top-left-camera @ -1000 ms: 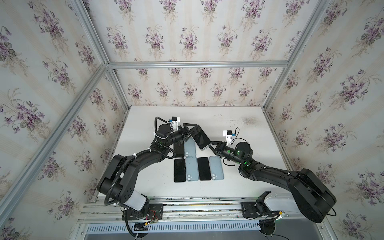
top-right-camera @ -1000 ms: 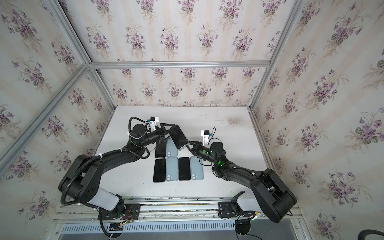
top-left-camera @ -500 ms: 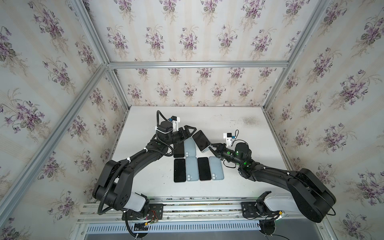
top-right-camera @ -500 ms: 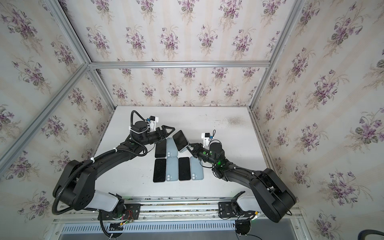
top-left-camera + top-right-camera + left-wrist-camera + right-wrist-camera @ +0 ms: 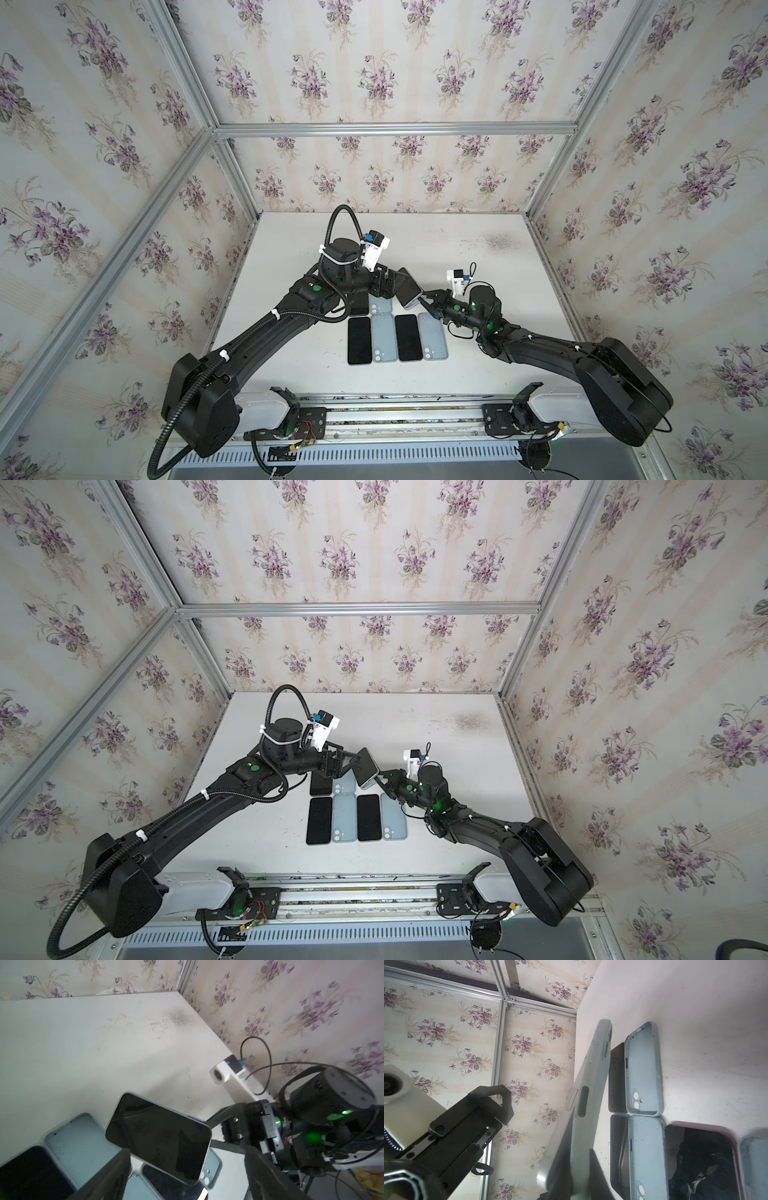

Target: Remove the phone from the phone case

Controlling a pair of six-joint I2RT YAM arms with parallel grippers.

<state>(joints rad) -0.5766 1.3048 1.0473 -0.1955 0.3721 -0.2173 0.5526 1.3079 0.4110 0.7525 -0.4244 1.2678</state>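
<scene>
Pale blue-green rubber partly wraps the phone [image 5: 409,288], which is tilted out of its case [image 5: 591,1076] at the end by the right gripper. It is lifted clear of the white table [image 5: 457,249], just right of the middle in the top left view and just left of it in the top right view. The right gripper [image 5: 424,297] reaches in from the lower right and pinches one short end of the case. In the right wrist view its two dark fingers [image 5: 598,1176] are pressed against the front and back of the case. The phone juts out from that grip at a slant, with its dark screen [image 5: 158,1138] turned towards the left wrist camera and its free end pointing to the upper left of the top views. The left gripper [image 5: 395,284] comes in from the left and hangs by that free end with its fingers [image 5: 112,1174] spread wide and holding nothing. In the right wrist view a strip of wallpaper [image 5: 529,1064] shows between its nearest fingertip and the case, so the two are apart. Below the raised phone, other items lie flat and close together on the table. A near row runs bare phone [image 5: 359,340], empty case [image 5: 383,338], bare phone, empty case. Behind its left half lie one more bare phone and one more empty case, partly hidden under the left arm.
</scene>
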